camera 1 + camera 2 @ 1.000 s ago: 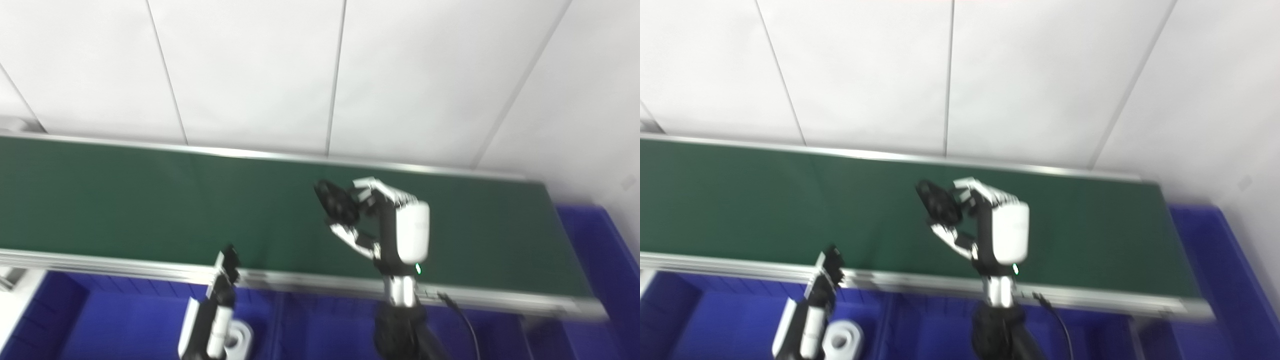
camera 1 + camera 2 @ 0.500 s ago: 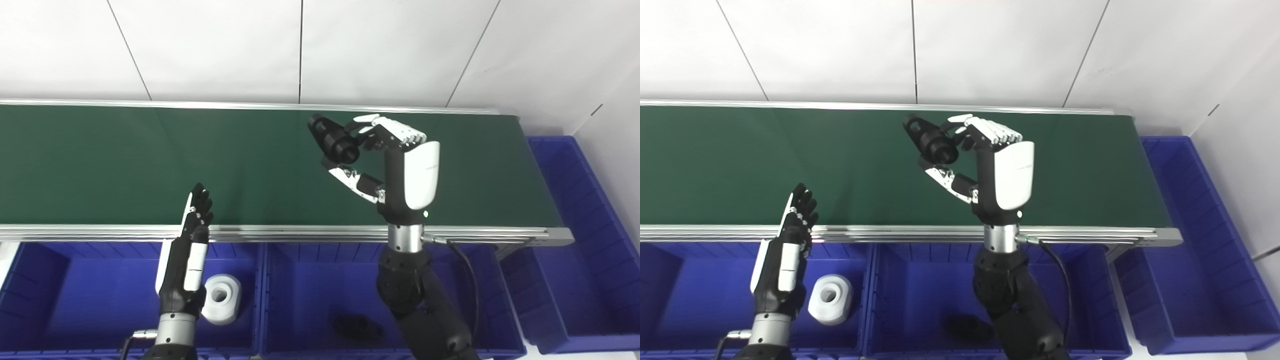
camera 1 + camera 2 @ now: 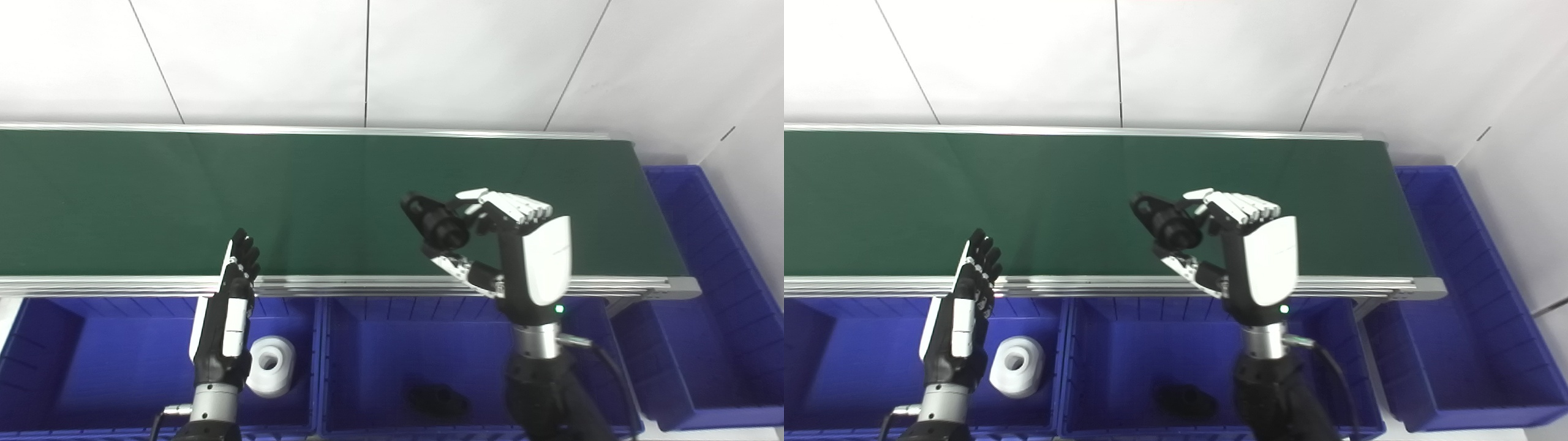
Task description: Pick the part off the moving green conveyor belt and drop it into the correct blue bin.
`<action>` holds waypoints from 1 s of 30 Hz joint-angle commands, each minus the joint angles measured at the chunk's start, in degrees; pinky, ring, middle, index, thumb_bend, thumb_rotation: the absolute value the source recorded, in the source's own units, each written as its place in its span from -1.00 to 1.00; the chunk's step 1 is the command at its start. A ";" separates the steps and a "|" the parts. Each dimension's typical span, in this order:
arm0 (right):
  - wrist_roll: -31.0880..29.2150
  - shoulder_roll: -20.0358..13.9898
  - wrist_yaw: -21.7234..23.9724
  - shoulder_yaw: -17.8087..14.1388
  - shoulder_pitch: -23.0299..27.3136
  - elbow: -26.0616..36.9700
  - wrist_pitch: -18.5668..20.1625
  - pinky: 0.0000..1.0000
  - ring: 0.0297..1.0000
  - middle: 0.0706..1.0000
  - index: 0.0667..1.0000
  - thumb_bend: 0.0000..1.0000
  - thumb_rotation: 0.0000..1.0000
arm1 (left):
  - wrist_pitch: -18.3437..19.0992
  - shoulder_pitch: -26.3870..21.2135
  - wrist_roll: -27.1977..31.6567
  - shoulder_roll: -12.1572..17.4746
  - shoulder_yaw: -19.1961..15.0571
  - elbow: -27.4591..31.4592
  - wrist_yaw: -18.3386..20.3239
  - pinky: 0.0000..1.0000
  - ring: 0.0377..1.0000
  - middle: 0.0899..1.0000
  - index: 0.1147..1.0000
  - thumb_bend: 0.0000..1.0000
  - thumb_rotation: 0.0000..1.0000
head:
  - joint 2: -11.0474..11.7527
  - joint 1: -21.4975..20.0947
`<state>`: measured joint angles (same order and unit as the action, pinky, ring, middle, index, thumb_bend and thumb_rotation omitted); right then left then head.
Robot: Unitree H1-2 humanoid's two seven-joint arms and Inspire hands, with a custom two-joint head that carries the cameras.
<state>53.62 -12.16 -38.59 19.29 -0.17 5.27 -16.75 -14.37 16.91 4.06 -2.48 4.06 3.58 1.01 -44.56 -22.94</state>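
Note:
My right hand is shut on a black part, pinched between its fingers and thumb and lifted above the near edge of the green conveyor belt. The middle blue bin lies just below and nearer to me. Another black part rests on that bin's floor. My left hand stands upright and open over the left blue bin, holding nothing. A white cylindrical part sits in that left bin beside the hand.
A third blue bin stands past the belt's right end. The belt's aluminium rail runs between the belt and the bins. A white panelled wall rises behind the belt.
My right hand has carried the black part toward me and a little right, from mid-belt to the belt's near edge. The camera tilted down earlier. My left hand has stayed put.

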 commanded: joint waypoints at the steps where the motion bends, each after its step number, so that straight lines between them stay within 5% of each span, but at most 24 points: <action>1: -0.49 -1.33 0.93 -0.60 0.08 2.87 -3.60 -0.72 -0.67 -0.54 -0.11 0.01 -0.73 | -2.58 -0.82 0.12 0.30 -0.19 0.70 0.75 1.00 0.98 1.00 1.00 0.26 0.90 | -0.16 0.02; 12: -1.85 -8.56 5.59 -1.95 -6.13 6.73 -9.56 -0.66 -0.61 -0.44 -0.10 0.02 -0.73 | -1.80 -0.54 -0.40 0.66 -0.31 1.66 0.49 1.00 0.99 1.00 1.00 0.22 0.90 | -0.32 -0.09; 19: -1.09 -13.64 4.56 1.98 -9.40 8.41 -10.15 -0.59 -0.49 -0.35 -0.10 0.01 -0.72 | -1.75 -0.77 -0.45 1.04 -0.52 1.71 0.58 1.00 0.98 1.00 1.00 0.25 0.90 | -0.71 0.06; 20: -1.08 -14.14 4.78 2.24 -9.92 8.66 -10.15 -0.56 -0.46 -0.29 -0.03 0.02 -0.90 | -1.64 -0.77 -0.66 1.14 -0.53 1.78 0.56 1.00 0.98 1.00 1.00 0.24 0.89 | -0.71 0.06; 28: 1.46 -14.81 4.97 2.74 -13.60 5.99 -10.08 -0.52 -0.42 -0.25 0.00 0.04 -1.00 | -0.83 -0.52 -0.55 2.00 -0.39 3.02 0.82 1.00 0.98 1.00 1.00 0.24 0.89 | -1.29 0.06; 30: 2.00 -14.86 12.59 2.41 -14.19 5.71 -5.69 -0.47 -0.38 -0.24 0.00 0.04 -1.00 | -0.37 -0.34 -0.52 2.11 -0.37 3.52 0.82 1.00 0.98 1.00 1.00 0.24 0.88 | -1.54 0.07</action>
<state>55.25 -26.82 -30.76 22.23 -14.23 10.08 -24.68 -14.31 16.85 3.55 -0.80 3.78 5.09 1.08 -46.05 -22.94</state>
